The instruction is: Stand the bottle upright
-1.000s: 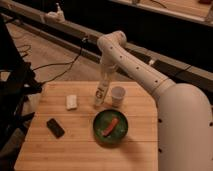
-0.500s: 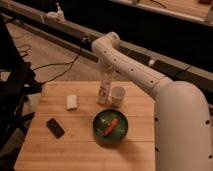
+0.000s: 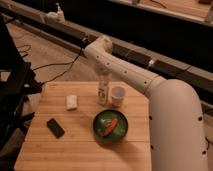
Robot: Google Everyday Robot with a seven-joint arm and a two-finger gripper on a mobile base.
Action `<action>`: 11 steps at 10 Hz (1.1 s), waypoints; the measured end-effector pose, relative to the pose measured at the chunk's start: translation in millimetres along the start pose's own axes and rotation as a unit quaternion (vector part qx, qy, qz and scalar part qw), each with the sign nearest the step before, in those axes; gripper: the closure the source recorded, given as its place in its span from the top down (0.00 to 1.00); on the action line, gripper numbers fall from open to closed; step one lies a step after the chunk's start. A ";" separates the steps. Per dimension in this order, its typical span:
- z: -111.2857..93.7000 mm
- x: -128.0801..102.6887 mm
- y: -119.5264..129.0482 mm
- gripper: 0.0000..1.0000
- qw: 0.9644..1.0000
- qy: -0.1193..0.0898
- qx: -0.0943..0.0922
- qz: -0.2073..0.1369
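Wooden surface [image 3: 80,145] held the bottle [image 3: 103,93], standing up near the far edge, just beside a cup [image 3: 117,95]. Right above it hung the gripper [image 3: 103,76]; its grip could not be told.

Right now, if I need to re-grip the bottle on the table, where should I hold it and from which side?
Grip the bottle on its slim upper body just under the cap, coming straight down from above. It looks upright, so top access is free, and the white cup crowds its right side, leaving little room for a side approach. The end effector already sits at the bottle's top.
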 end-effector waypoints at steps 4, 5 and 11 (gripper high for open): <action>-3.3 -14.4 -3.4 0.35 1.000 -0.009 0.012 0.006; -5.4 -18.9 -1.5 0.46 1.000 -0.014 0.015 0.009; -12.5 -34.4 8.0 0.80 0.995 -0.081 0.040 0.050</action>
